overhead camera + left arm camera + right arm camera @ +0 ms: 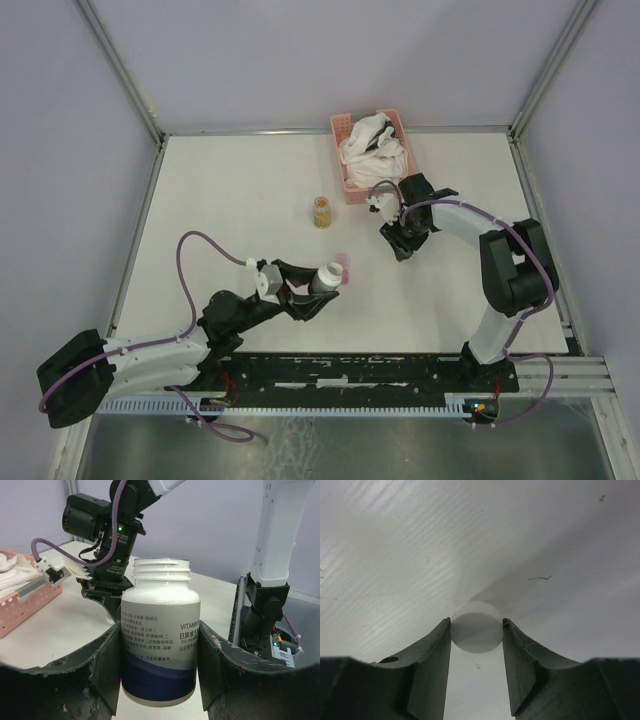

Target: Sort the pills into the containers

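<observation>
My left gripper (312, 292) is shut on a white vitamin bottle (326, 277) with a blue band. It holds the bottle by the body, with the threaded neck uncapped (161, 569). In the left wrist view the fingers (107, 665) press both sides of the bottle (160, 630). A small piece of the magenta-pink pill box (346, 261) shows just past the bottle; the rest is hidden. My right gripper (402, 246) points down at the table right of the bottle and is opening around a white round cap (476, 627) at its fingertips.
A small amber bottle (322, 211) stands on the table behind the pill box. A pink lattice basket (343, 172) with white cloths sits at the back, close to the right arm; it also shows in the left wrist view (30, 597).
</observation>
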